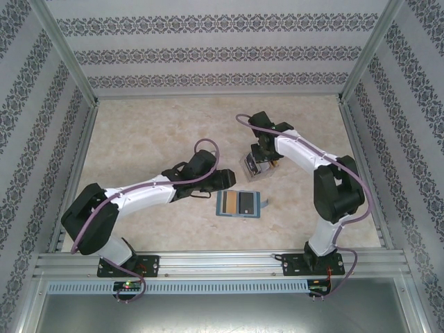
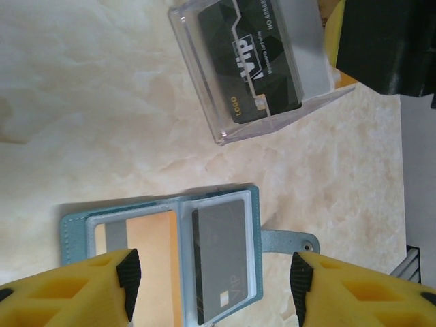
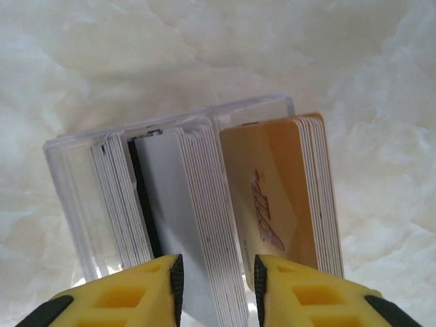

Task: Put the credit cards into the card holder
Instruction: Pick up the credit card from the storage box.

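The teal-blue folding card holder (image 2: 163,235) lies open and flat on the beige marbled table (image 2: 82,102), with 1 grey plastic card (image 2: 221,259) in its right pocket. We judge the task barely begun: many white and orange cards (image 3: 272,197) stand in the clear plastic box (image 3: 75,177) nearby. The left gripper (image 2: 212,272) hovers over the holder, spread wide and empty. The right gripper (image 3: 216,286) straddles the white cards; we cannot tell whether it grips them.
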You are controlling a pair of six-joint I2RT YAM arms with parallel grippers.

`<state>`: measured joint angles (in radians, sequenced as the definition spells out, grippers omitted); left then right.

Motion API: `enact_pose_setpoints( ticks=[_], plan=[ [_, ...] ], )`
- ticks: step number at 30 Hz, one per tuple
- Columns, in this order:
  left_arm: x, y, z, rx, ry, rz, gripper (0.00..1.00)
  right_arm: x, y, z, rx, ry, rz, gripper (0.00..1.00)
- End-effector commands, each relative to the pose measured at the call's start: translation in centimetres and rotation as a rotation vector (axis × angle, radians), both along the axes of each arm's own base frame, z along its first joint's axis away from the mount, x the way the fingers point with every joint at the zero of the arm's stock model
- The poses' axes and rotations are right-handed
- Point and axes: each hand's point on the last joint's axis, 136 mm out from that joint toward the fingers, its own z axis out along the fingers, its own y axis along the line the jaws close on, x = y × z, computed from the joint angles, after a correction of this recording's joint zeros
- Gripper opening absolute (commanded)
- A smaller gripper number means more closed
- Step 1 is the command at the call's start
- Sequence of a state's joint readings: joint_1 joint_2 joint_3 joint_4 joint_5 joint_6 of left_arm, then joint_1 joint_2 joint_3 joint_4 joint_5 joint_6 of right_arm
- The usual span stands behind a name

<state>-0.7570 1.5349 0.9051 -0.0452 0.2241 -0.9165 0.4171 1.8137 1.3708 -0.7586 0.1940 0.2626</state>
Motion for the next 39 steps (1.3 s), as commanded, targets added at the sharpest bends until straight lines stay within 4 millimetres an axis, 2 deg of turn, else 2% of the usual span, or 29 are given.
enact_pose_setpoints(
  ticks=[1, 7, 12, 25, 34, 39],
  plan=[
    [0.1, 1.6, -0.1, 0.029, -0.004, 0.048, 0.63, 0.2, -0.2, -0.8, -0.096, 0.02, 0.029, 0.36],
    [0.0, 2.2, 0.3, 0.027, -0.013, 0.061, 0.65, 0.8, -0.5, -2.1, -0.267, 0.016, 0.071, 0.39],
    [-0.2, 2.6, 0.1, 0.031, -0.007, 0.068, 0.65, 1.0, -1.1, -1.7, -0.344, -0.009, 0.071, 0.4],
    [-0.2, 2.1, -0.1, 0.015, 0.011, 0.06, 0.65, 1.1, -1.7, 0.1, -0.338, -0.05, 0.06, 0.36],
    [-0.3, 2.0, -0.1, 0.008, 0.019, 0.061, 0.65, 0.8, -1.6, 0.4, -0.319, -0.058, 0.059, 0.28],
    [-0.4, 1.9, -0.3, 0.004, 0.031, 0.056, 0.65, 0.7, -1.6, 0.4, -0.304, -0.055, 0.057, 0.19]
  ],
)
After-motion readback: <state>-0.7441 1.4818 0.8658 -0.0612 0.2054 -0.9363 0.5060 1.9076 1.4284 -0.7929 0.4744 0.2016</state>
